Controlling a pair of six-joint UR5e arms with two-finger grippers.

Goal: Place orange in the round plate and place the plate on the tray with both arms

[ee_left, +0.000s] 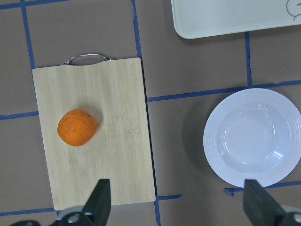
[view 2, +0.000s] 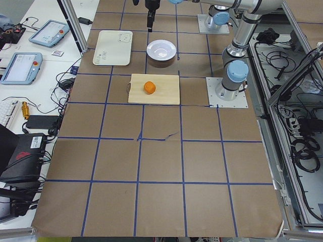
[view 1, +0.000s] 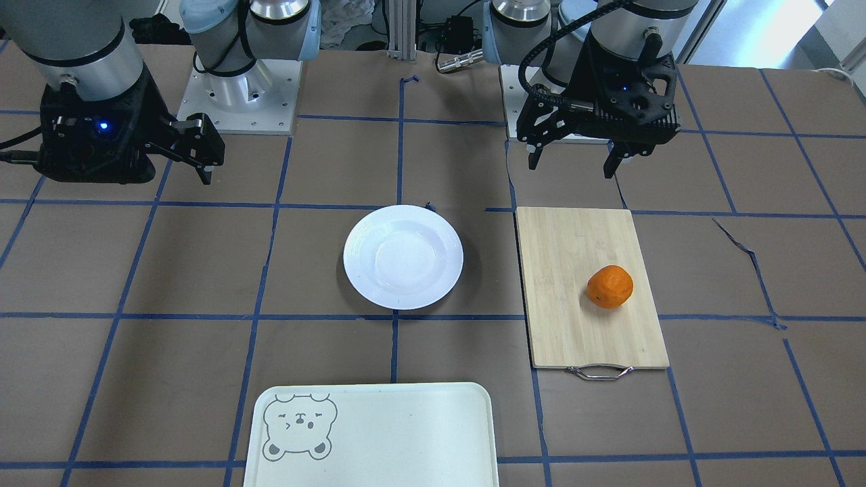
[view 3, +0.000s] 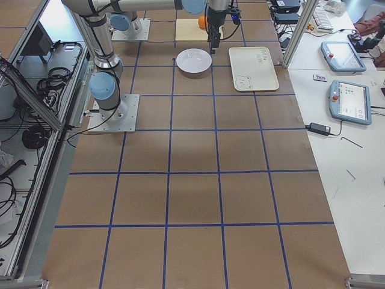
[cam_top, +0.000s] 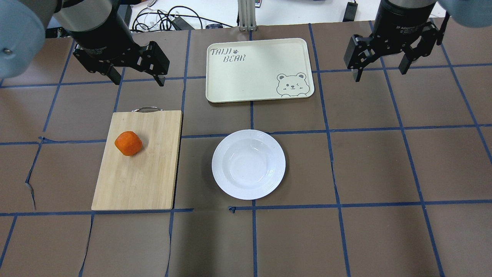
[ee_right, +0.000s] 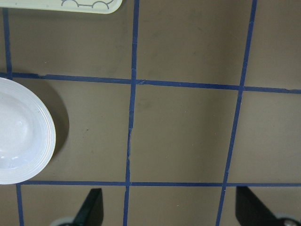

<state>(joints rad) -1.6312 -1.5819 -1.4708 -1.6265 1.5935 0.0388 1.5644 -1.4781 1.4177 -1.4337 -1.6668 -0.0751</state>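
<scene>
The orange lies on a wooden cutting board. An empty white round plate sits on the table mid-way between the arms. Beyond it, on the far side from the robot, lies the cream tray with a bear drawing, nothing on it. My left gripper hangs open above the table near the board. My right gripper is open over bare table, right of the tray.
The cutting board has a metal handle at its far end. Brown paper with blue tape lines covers the table. Tablets and cables lie on the side benches.
</scene>
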